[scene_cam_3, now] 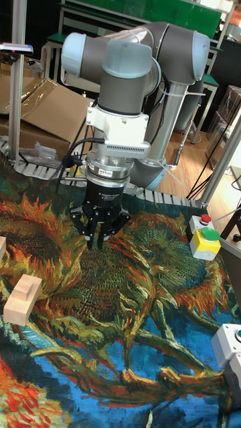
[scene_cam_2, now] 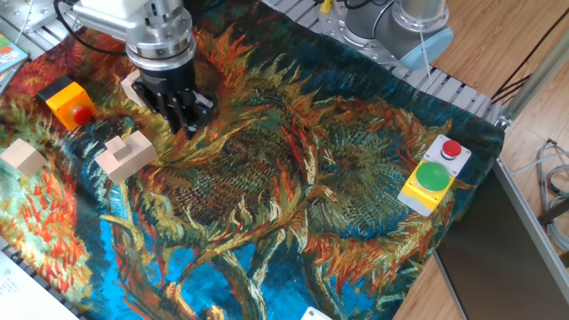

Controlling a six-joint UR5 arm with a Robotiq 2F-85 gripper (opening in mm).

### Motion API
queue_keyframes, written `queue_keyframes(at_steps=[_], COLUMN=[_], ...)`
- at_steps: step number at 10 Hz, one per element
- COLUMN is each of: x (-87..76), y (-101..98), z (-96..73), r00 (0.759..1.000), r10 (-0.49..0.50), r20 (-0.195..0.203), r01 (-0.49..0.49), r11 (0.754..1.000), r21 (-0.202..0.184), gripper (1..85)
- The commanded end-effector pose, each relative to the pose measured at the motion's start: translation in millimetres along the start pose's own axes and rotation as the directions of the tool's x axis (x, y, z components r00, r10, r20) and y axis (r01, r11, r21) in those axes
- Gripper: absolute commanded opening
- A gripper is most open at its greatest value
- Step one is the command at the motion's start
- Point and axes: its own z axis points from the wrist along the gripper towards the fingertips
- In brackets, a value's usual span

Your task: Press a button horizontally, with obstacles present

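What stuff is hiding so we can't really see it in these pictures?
- Small wooden cube: fixed view, partly hidden behind the claw.
- Claw tips: both views show dark fingers bunched together; no clear gap or touch, so open or shut cannot be told.
- Orange button box: missing from the tall fixed view, beyond its left edge.
- Notched block: the tall view's left edge cuts close beside it.

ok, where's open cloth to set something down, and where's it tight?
Free: the wide middle between the gripper and the yellow-and-grey button box, plus the blue front strip. Crowded: the left corner, with the orange button box, small cubes and notched block.
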Motion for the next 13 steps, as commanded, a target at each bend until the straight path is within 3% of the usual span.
queue_keyframes(at_steps=[1, 3, 5, 6, 8, 11, 12, 13], x=[-3.1, 5.7, -3.0, -3.8, 7.2, 37.4, 44.2, 46.6], y=[-2.0, -4.7, 9.1, 9.3, -1.5, -85.7, -97.6, -94.1], z=[-1.2, -1.3, -1.4, -1.5, -0.2, 15.3, 16.4, 16.5], r00=[0.999, 0.999, 0.999, 1.0, 1.0, 0.985, 0.983, 0.985], r10=[0.036, 0.042, 0.041, 0.015, -0.01, -0.147, -0.16, -0.142], r20=[0.014, -0.02, 0.011, 0.016, -0.023, -0.088, -0.093, -0.095], r01=[-0.036, -0.042, -0.04, -0.014, 0.009, 0.154, 0.167, 0.148], r11=[0.999, 0.999, 0.998, 0.999, 1.0, 0.985, 0.983, 0.987], r21=[0.002, 0.014, -0.041, -0.041, -0.024, 0.079, 0.073, 0.057], gripper=[1.3, 1.3, 1.3, 1.3, 1.3, 1.3, 1.3, 1.3])
